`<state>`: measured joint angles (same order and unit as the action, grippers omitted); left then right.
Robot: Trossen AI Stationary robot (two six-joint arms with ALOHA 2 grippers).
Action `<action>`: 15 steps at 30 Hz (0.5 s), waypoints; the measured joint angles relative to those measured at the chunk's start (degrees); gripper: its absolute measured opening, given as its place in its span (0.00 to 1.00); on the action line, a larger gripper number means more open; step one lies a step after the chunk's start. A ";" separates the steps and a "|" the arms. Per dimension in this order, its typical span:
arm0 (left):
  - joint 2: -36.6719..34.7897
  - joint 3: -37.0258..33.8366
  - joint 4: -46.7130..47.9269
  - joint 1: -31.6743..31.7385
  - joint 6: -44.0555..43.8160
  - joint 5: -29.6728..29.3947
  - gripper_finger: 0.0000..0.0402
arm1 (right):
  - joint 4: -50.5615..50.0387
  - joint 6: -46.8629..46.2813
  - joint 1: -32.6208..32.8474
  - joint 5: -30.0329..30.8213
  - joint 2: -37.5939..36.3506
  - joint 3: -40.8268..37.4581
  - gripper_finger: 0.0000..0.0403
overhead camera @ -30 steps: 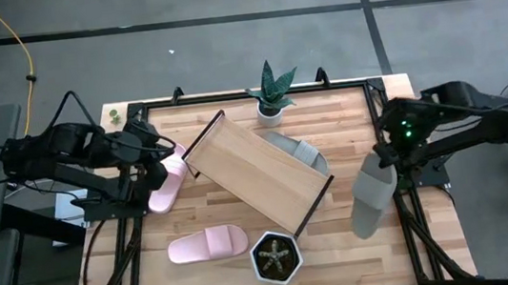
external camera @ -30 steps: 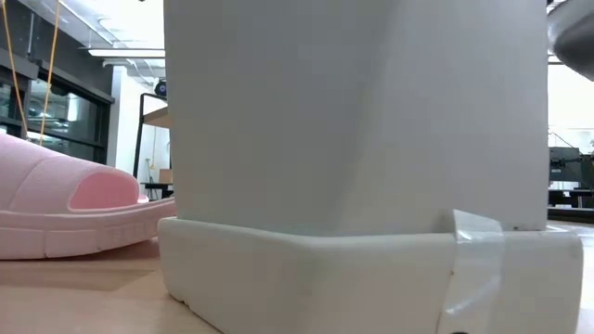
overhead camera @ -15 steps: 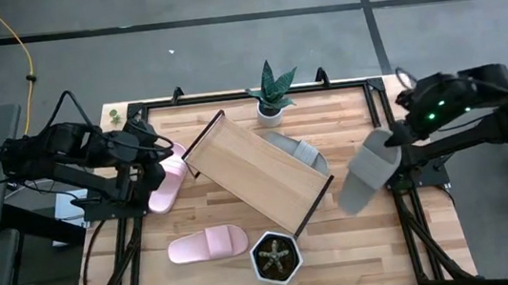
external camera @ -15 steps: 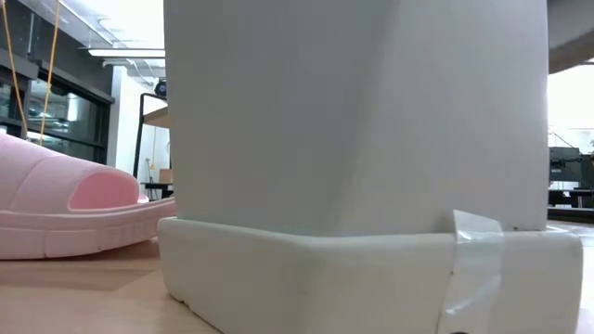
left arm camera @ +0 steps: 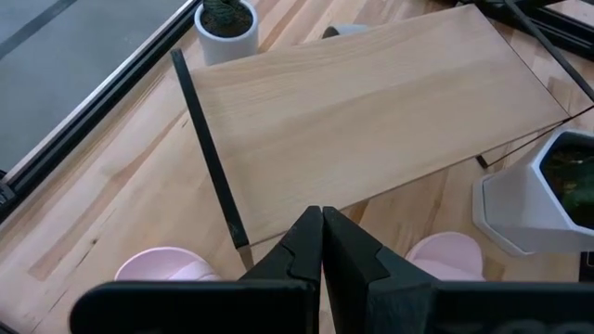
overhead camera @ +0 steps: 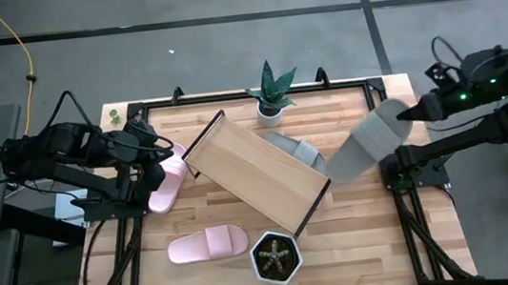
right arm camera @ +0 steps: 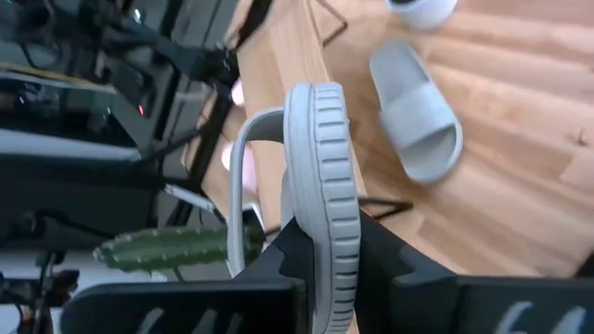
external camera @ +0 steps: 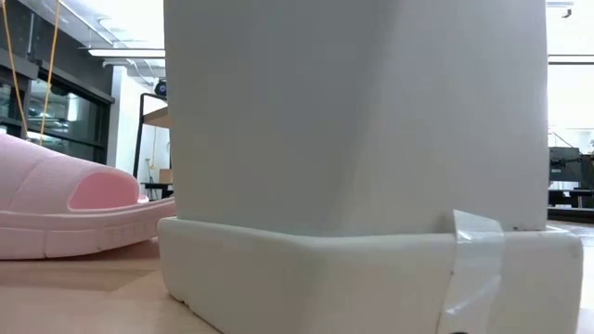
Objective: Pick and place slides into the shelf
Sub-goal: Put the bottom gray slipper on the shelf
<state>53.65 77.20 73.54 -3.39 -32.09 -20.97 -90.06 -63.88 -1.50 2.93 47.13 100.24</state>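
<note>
The shelf lies askew across the middle of the butcher-block surface, its long board running from near the far left toward the near right, black end frames at both ends. A small white pot with a spiky green plant stands at the far edge just behind it, and a white hexagonal planter holding a cactus sits at the near edge, close to the shelf's near end; in the low view this planter fills nearly the whole picture and hides most of the surface. A grey-beige slide lies flat along the shelf's far right side, partly tucked under the board's edge. One pale pink slide lies near the near edge, left of the planter, and a second pink slide sits by the left edge beside the shelf's far end. The left hand hovers over that left side with its fingers pressed together, holding nothing. The right hand is over the right edge, pinching the sole rim of the other grey-beige slide, which hangs tilted above the surface, its free end reaching toward the shelf's near right end.
</note>
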 joint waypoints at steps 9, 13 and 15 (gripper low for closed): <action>0.00 -0.01 0.02 0.00 0.16 0.00 0.00 | 2.99 4.94 -0.02 6.30 0.02 2.13 0.06; 0.00 -0.01 0.02 0.00 0.19 0.00 0.00 | 7.93 8.33 -0.01 6.33 0.18 2.13 0.06; 0.00 -0.02 0.02 -0.01 0.24 0.00 0.00 | 11.26 10.20 0.00 6.37 0.24 2.13 0.06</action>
<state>53.65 77.19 73.56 -3.40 -31.86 -20.97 -78.80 -53.68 -1.50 9.30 47.37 102.37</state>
